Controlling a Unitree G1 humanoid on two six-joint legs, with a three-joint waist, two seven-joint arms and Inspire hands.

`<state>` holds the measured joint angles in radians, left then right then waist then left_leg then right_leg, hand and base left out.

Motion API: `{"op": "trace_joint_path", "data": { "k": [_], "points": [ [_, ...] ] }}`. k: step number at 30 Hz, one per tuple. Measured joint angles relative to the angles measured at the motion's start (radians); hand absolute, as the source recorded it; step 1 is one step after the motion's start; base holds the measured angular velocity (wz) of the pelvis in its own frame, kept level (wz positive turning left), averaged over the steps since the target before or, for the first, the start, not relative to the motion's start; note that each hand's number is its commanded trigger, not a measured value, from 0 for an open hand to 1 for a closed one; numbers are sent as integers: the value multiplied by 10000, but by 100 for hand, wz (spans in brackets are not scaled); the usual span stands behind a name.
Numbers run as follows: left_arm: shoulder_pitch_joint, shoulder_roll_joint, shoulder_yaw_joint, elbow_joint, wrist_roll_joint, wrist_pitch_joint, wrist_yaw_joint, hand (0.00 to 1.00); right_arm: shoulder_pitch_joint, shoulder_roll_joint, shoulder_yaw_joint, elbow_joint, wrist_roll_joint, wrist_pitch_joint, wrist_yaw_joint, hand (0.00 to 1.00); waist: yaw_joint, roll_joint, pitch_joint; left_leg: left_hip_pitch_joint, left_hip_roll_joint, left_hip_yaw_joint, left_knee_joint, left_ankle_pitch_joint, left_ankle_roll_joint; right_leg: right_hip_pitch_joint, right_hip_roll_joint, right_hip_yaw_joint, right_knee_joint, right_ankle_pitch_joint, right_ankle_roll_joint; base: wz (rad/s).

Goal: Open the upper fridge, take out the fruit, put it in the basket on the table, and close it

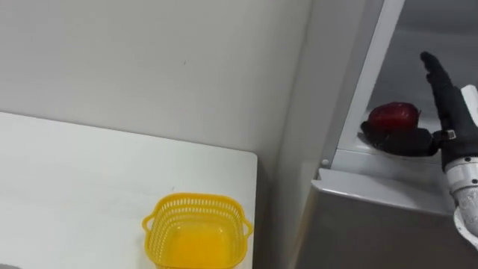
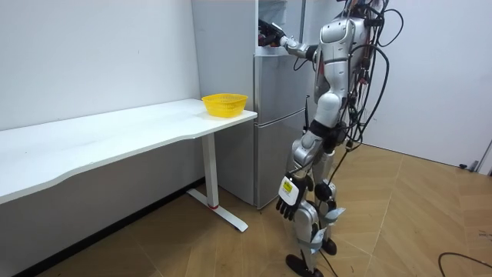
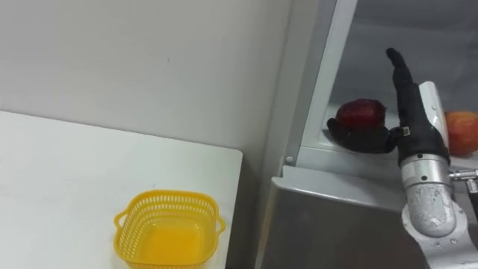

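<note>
Fingers: the fingers (image 1: pixel 439 78) of the right hand (image 1: pixel 450 119) stand straight up and spread from the thumb, so the hand is open and grips nothing yet.
Thumb: it lies low and points left, just under the front of the apple (image 1: pixel 393 115); I cannot tell if it touches.
Apple: it is red and sits on the shelf (image 1: pixel 358 158) of the upper fridge, between thumb and fingers, not lifted.
Reason of the pose: I judge the wide opening is made so that the round fruit fits in before closing.
Second fruit: a reddish-orange fruit (image 3: pixel 464 131) sits on the same shelf, partly behind the hand.
Fridge: the fridge (image 1: pixel 388 224) has its upper part open and its lower door closed.
Basket: the yellow basket (image 1: pixel 198 200) sits empty on the white surface (image 1: pixel 75 187) near the fridge, probably to receive the apple.
Left hand: the left hand (image 2: pixel 288 203) hangs open beside the thigh, idle.
</note>
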<state>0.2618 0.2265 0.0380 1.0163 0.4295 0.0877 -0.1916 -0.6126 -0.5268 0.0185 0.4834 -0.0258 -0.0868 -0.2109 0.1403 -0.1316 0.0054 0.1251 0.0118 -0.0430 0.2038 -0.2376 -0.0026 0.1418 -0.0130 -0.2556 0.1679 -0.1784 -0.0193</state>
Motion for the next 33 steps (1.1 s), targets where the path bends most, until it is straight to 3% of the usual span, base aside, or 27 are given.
{"op": "trace_joint_path", "data": {
  "k": [6,7,8,9,10,11,18,33],
  "points": [
    [-4,5,-2,-2,-3,174,-169,0,-392,-167,7,600,30,233,818,0,19,-171,-77,23,-42,-147,27,19,30,36,-17,-76,9,-2,7,4],
    [-5,7,-2,-2,-3,181,-169,0,-392,-170,12,600,104,237,874,13,17,-184,-77,36,-42,-157,25,19,30,50,-17,-82,8,-2,7,6],
    [-26,21,-1,-2,-9,227,-171,0,-391,-169,16,635,284,253,1004,51,6,-194,-73,68,-39,-175,25,19,31,97,-14,-97,-6,-2,7,3],
    [-42,21,-2,-3,-10,295,-174,0,-391,-172,14,653,369,371,1162,54,-14,-193,-69,119,-37,-175,26,19,30,156,-15,-101,-12,-3,9,0],
    [-59,21,-3,-3,-8,344,-175,0,-392,-189,14,678,377,422,1261,84,-17,-185,-64,139,-37,-175,27,19,31,175,-15,-101,-10,-4,11,0],
    [-105,21,0,-3,1,421,-182,0,-393,-233,8,757,384,464,1426,100,-15,-181,-61,148,-33,-177,21,19,31,178,-13,-104,-7,-4,11,0],
    [-255,19,-2,-2,34,761,-177,0,-1049,-351,6,1856,867,654,2292,100,27,-91,-11,168,-27,-182,-56,13,31,183,-21,-170,45,-3,9,0],
    [-314,87,0,-8,22,815,-92,0,-1524,-414,-13,2470,1421,748,2645,100,40,-93,-39,266,-10,-110,-4,20,31,212,-8,-143,21,-3,9,0]
  ]
}}
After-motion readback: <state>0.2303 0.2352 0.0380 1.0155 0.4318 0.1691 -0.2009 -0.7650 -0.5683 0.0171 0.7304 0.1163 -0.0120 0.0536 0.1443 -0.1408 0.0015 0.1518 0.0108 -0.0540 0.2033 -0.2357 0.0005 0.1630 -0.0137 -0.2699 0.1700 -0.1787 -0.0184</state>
